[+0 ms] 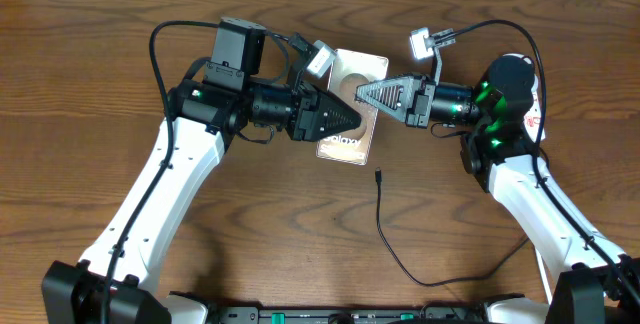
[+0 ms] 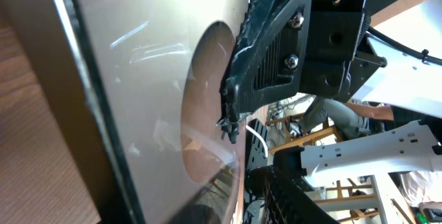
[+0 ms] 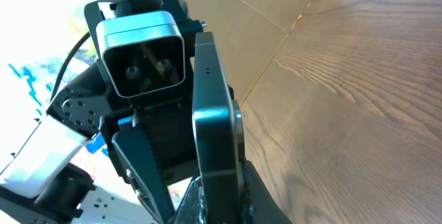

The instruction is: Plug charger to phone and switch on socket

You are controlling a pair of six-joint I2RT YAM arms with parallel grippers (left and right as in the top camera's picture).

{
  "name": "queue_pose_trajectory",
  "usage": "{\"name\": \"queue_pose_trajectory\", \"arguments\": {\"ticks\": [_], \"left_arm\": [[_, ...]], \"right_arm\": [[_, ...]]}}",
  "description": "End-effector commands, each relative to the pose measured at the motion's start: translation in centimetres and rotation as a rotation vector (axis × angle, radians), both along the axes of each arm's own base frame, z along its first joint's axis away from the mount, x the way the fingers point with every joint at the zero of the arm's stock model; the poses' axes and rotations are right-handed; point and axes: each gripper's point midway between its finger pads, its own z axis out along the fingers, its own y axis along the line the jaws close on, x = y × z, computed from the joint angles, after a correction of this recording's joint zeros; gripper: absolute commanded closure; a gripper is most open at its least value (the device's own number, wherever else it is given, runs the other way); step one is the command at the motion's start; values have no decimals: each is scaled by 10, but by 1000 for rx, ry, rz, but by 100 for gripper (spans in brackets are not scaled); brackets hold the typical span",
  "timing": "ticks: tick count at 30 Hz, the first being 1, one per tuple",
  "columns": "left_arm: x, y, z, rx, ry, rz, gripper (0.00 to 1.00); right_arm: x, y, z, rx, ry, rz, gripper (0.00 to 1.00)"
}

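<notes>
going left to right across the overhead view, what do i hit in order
left arm → phone → right arm → socket; left out because they overlap the phone's span: left gripper, right gripper, charger

Glossy phone [image 2: 131, 92] up close, black fingers [image 2: 266, 79] against its screen edge.
</notes>
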Motion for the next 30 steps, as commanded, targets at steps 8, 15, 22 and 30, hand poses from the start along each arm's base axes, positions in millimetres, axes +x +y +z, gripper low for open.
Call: {"name": "queue_pose_trajectory", "arguments": {"ticks": [8,15,22,30], "left_arm": [[-13,-9,21,-74,-30,-76,69],[-13,-9,21,-72,-12,-71,92],[10,-2,-2,65,2,78,93],[30,24,-52,331,50,273,93]], "right_arm": [[9,8,4,6,3,-59,99],[8,11,4,7,3,-60,99],[15,4,-1,-22,-56,-90,91],[36,-14,-60,-216,10,-239,49]]}}
